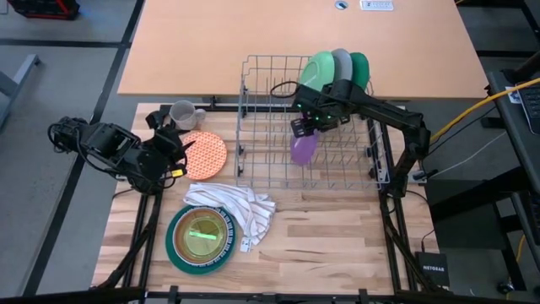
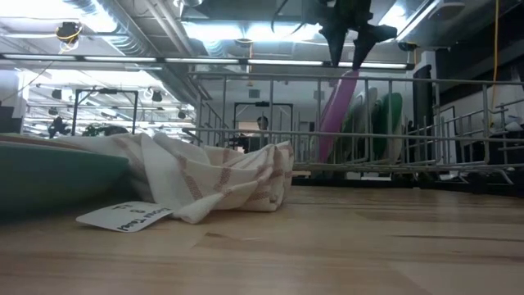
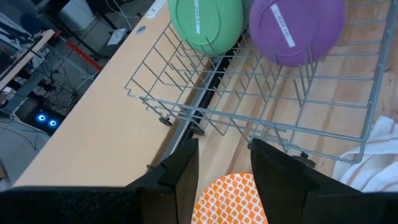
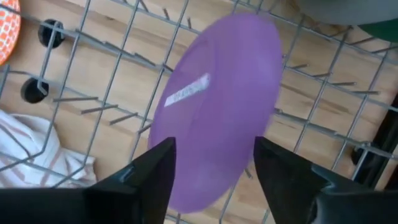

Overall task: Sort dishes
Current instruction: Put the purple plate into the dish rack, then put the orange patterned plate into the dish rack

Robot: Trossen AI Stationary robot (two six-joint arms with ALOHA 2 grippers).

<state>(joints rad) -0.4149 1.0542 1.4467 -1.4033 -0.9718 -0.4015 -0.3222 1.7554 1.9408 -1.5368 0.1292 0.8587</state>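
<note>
The purple plate (image 4: 214, 106) stands in the wire rack (image 1: 253, 127), between the right gripper's (image 4: 214, 165) parted fingers.

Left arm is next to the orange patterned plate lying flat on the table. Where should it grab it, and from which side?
Take the orange patterned plate by its rim nearest the left gripper, coming in low from that side. It lies flat, so only the thin edge offers a pinch; one finger probably has to slide under the lip.
</note>
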